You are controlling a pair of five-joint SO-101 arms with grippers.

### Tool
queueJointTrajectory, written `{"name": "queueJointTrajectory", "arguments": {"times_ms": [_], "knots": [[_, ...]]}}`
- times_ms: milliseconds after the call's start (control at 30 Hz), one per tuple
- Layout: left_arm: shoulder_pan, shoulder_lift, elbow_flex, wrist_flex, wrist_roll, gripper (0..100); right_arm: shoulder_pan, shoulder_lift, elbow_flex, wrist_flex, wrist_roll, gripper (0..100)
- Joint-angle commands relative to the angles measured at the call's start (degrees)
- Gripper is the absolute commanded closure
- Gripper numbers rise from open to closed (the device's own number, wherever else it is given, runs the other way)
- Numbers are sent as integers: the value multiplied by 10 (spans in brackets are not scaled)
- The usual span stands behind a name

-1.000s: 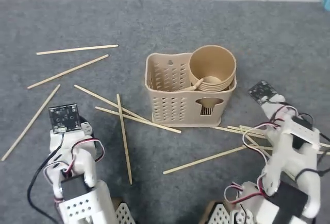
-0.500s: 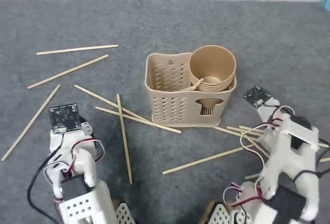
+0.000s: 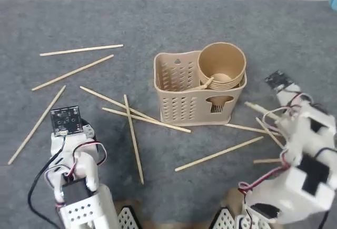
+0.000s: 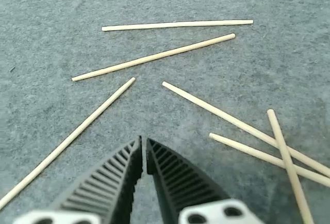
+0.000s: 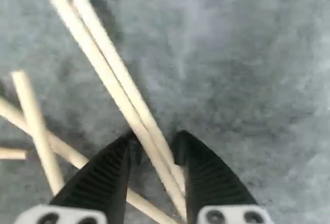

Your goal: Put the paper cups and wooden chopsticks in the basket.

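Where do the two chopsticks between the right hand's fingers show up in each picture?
High view: pair of chopsticks pokes from the right hand toward the basket's right side.
Right wrist view: the pair runs between that hand's fingers.
Left wrist view: other chopsticks, ahead of the left hand.
Shared landmark: the grey mat.

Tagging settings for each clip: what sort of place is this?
Likely a robotics lab bench: a grey carpeted table, left arm and right arm side by side, wooden chopsticks scattered around a basket holding paper cups.

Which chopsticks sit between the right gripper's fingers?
The paired chopsticks, touching side by side, pass between the right gripper fingers; the other chopsticks lie outside them.
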Motion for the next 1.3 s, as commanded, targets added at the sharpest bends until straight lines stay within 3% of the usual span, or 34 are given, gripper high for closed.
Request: {"name": "queueJointTrajectory", "arguments": {"times_ms": [0,233,433,667,867,1267], "knots": [[-1,5,-2,3,-5,987,68,51,-142,80,-8,935],[0,5,-2,3,-5,987,80,51,-262,332,-4,940],[0,5,-2,3,-5,987,68,9,-271,420,-6,986],[0,5,-2,3,-5,987,64,-42,-194,338,-26,972],[0,5,-2,3,-5,987,19,-46,-180,323,-72,870],[-1,5,-2,3,-5,987,-46,-44,-180,253,-103,864]]}}
